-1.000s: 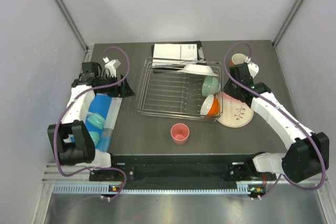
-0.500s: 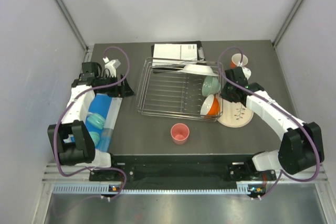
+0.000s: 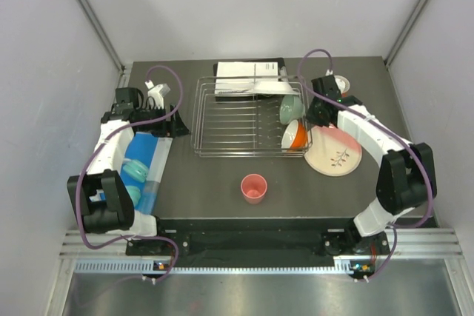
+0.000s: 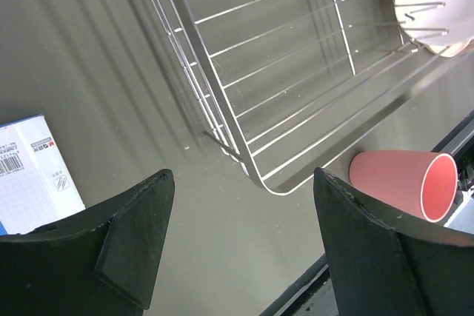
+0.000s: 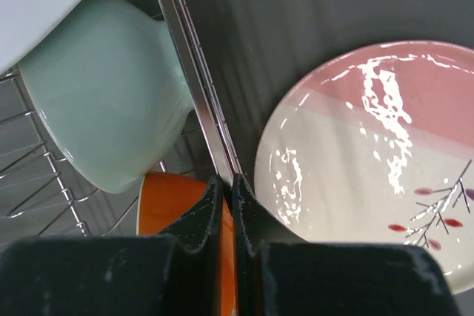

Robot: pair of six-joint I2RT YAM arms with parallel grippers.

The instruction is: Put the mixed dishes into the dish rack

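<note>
The silver wire dish rack (image 3: 237, 120) holds a white plate (image 3: 270, 90), a mint-green bowl (image 3: 291, 109) and an orange bowl (image 3: 295, 135) at its right end. My right gripper (image 3: 315, 112) is shut on the rack's right side wire (image 5: 200, 79), between the mint bowl (image 5: 104, 101), the orange bowl (image 5: 167, 197) and the pale pink plate (image 5: 370, 153). The pink plate (image 3: 333, 149) lies on the table right of the rack. The small pink cup (image 3: 254, 187) stands in front of the rack. The orange mug (image 3: 341, 83) is partly hidden behind my right arm. My left gripper (image 3: 174, 125) is open and empty, left of the rack.
A white printed paper on a black board (image 3: 248, 72) lies behind the rack. A blue sheet (image 3: 144, 160) with small teal pieces (image 3: 133, 172) is under my left arm. In the left wrist view the rack's corner (image 4: 252, 175) and the pink cup (image 4: 400, 183) lie ahead.
My right gripper moved in onto the rack's right side wire. The rack with its dishes slid left and back, off the pink plate. The left arm has not moved.
</note>
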